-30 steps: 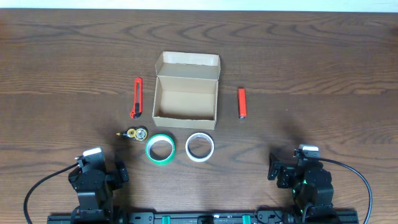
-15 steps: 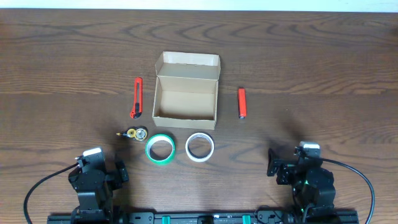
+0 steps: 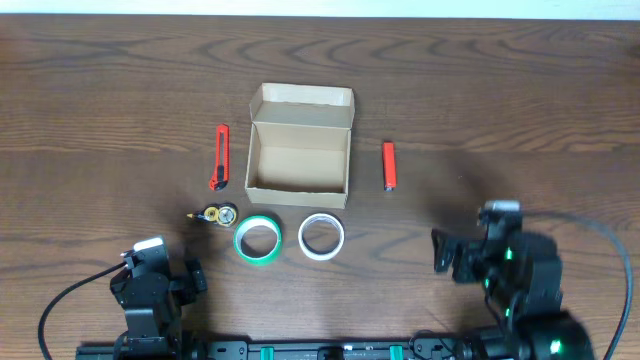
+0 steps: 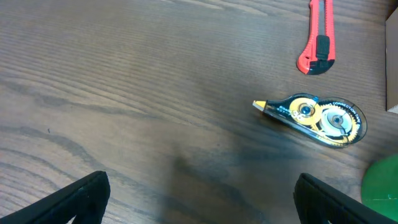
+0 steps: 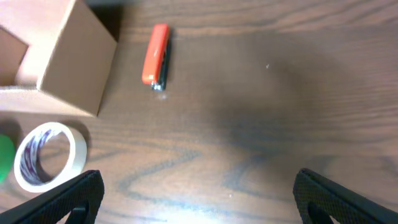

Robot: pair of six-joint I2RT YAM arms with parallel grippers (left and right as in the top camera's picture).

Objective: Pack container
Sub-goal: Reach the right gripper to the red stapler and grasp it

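The container (image 3: 298,160) is an open tan cardboard box at the table's middle, its flap lid (image 3: 304,100) folded back and its inside bare. Its corner (image 5: 68,68) shows at the top left of the right wrist view. My left gripper (image 3: 160,272) sits at the near left edge; in its wrist view it (image 4: 199,202) is open over bare wood. My right gripper (image 3: 468,256) is at the near right, and it (image 5: 199,196) is open too, holding nothing. Both are well short of the box.
A red utility knife (image 3: 219,157) lies left of the box and a small red stapler (image 3: 389,166) right of it. In front lie a correction tape dispenser (image 3: 215,214), a green tape roll (image 3: 257,241) and a white tape roll (image 3: 321,236).
The right arm has lifted and shifted slightly forward, looking larger from overhead. The left arm and all objects are unmoved.
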